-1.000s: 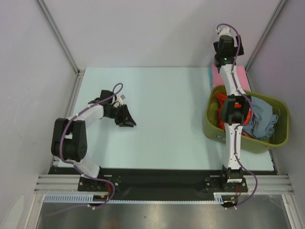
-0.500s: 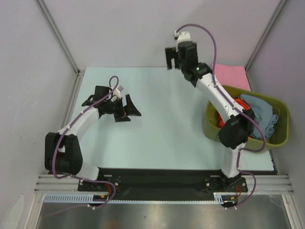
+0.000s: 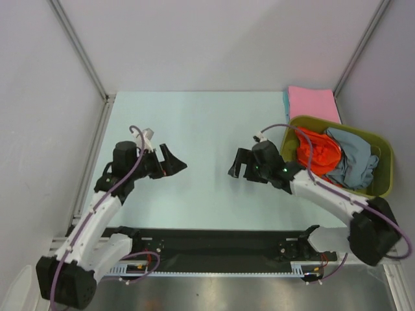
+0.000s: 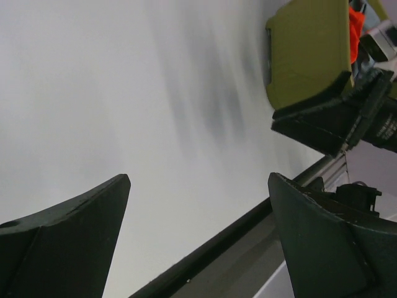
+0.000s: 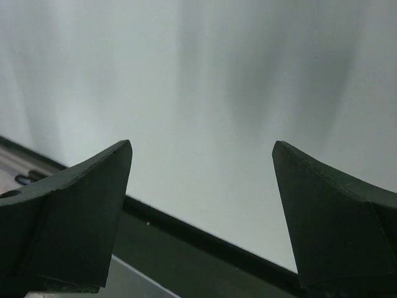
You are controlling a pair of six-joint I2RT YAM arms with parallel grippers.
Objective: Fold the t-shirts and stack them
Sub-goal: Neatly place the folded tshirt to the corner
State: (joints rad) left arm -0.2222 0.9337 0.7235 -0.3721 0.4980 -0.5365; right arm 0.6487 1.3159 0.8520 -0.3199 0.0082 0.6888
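Note:
A folded pink t-shirt (image 3: 312,103) lies flat at the table's back right corner, and a thin teal edge (image 3: 286,105) shows along its left side. An orange-red t-shirt (image 3: 318,151) and a grey-blue t-shirt (image 3: 351,162) sit crumpled in the basket. My left gripper (image 3: 175,163) (image 4: 198,178) hovers open over the bare left-middle of the table, holding nothing. My right gripper (image 3: 236,165) (image 5: 201,144) is open and empty too, just left of the basket and facing the left gripper. Both are far from the pink t-shirt.
The olive-green basket (image 3: 384,186) stands at the table's right edge; its wall (image 4: 307,56) also shows in the left wrist view. The black front rail (image 5: 205,239) runs along the near edge. White walls close in the back and sides.
My left gripper has opened and risen higher above the table. My right arm has swung from above the pink t-shirt at the back right down to the table's middle.

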